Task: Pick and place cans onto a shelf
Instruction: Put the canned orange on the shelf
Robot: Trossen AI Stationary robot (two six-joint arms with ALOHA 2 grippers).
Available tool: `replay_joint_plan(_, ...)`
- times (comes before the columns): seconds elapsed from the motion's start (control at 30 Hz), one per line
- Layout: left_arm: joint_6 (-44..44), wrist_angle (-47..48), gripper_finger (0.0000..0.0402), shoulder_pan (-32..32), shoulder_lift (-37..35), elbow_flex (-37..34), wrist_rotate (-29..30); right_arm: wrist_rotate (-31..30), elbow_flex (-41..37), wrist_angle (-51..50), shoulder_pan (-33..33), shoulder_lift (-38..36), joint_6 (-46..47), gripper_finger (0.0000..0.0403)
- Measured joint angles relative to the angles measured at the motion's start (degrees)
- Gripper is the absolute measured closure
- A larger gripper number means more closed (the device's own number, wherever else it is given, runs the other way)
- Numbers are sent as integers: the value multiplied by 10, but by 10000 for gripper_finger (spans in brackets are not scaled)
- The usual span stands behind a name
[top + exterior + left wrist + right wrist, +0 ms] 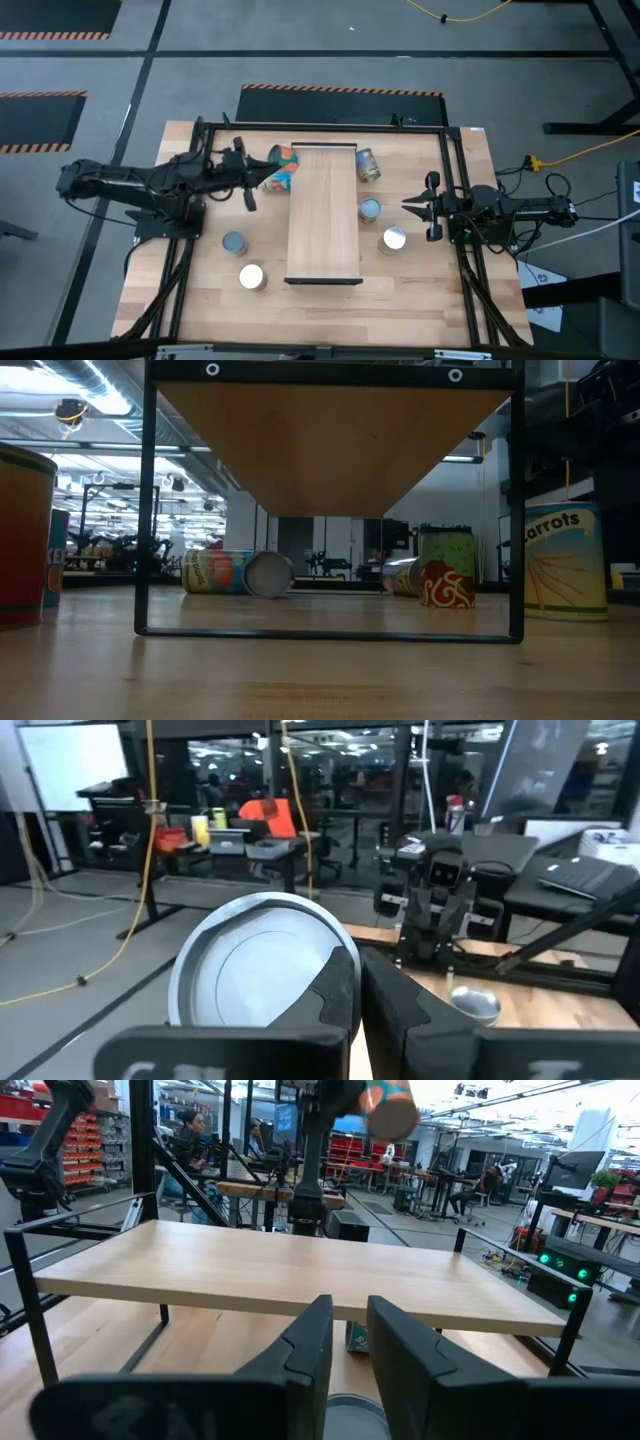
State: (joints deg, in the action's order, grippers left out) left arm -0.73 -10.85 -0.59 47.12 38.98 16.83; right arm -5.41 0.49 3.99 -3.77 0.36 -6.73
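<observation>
Overhead, the left gripper (pixel 262 181) is seen clamped on a colourful orange-and-teal labelled tin can (pixel 281 168), held on its side just beside the long pale-wood shelf (pixel 323 212) — at its far left corner. The right gripper (pixel 408 204) waits right of the shelf — fingers slightly parted, nothing held.

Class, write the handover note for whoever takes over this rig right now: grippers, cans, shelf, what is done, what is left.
Left gripper: shut on a colourful can, apparently by its rim, raised beside the shelf's left edge.
Right gripper: slightly open, empty, waiting right of the shelf.
Six other cans: on the table, three on each side of the shelf.
Done: nothing is on the shelf.
Left: all seven.
</observation>
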Motion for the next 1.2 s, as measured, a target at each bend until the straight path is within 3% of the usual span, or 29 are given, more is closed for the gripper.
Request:
replay_joint_plan(0.5, 0, 64, 399, -117, 243, 240, -150, 0, 0, 0, 0, 0, 0, 331)
replay_joint_plan(0.73, 0, 90, 398, -156, 349, 319, -211, 0, 0, 0, 0, 0, 0, 331)
replay_joint_plan(1.2, -2, 151, 398, -178, 455, 348, -212, 0, 0, 0, 0, 0, 0, 331)
